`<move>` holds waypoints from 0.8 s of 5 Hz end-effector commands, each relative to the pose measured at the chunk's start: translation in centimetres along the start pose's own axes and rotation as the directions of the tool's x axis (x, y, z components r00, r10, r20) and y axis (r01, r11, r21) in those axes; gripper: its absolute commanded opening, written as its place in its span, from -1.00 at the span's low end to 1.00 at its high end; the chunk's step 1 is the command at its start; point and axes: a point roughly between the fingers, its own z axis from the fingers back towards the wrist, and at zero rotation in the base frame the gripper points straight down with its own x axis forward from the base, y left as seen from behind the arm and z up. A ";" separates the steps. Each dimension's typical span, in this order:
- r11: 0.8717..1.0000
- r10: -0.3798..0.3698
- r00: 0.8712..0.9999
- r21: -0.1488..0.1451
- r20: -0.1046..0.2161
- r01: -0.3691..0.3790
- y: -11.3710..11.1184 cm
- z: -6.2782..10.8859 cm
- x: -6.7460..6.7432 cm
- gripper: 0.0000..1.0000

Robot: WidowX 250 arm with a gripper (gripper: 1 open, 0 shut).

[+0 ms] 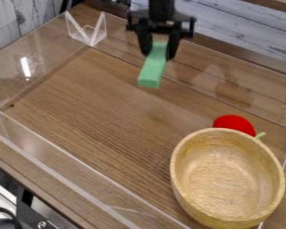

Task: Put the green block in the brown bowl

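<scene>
Bowl first: the brown bowl (227,187) sits nearest, at about four o'clock on the table (97,125), with nothing in it. A small red object (234,124) lies just beyond its rim. Farther off, near twelve o'clock, the gripper (159,40) is clamped on the green block (154,67), which hangs clear of the wood. Pickup looks done; the carry to the bowl and the release remain.

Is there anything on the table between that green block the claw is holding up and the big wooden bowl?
No. In the camera view, only bare wood-grain tabletop lies between the green block and the brown bowl; the red object sits off to the side.
</scene>
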 end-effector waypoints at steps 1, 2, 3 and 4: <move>0.996 -0.079 0.993 -0.029 0.090 0.082 -0.9 4.7 -1.0 -1.00; 0.998 -0.039 0.995 -0.037 0.091 0.043 -4.0 4.5 -4.0 -1.00; 0.999 -0.010 0.997 -0.050 0.081 0.015 -7.6 3.5 -7.0 -1.00; 0.997 -0.034 0.997 -0.063 0.067 0.038 -10.2 2.2 -9.0 -1.00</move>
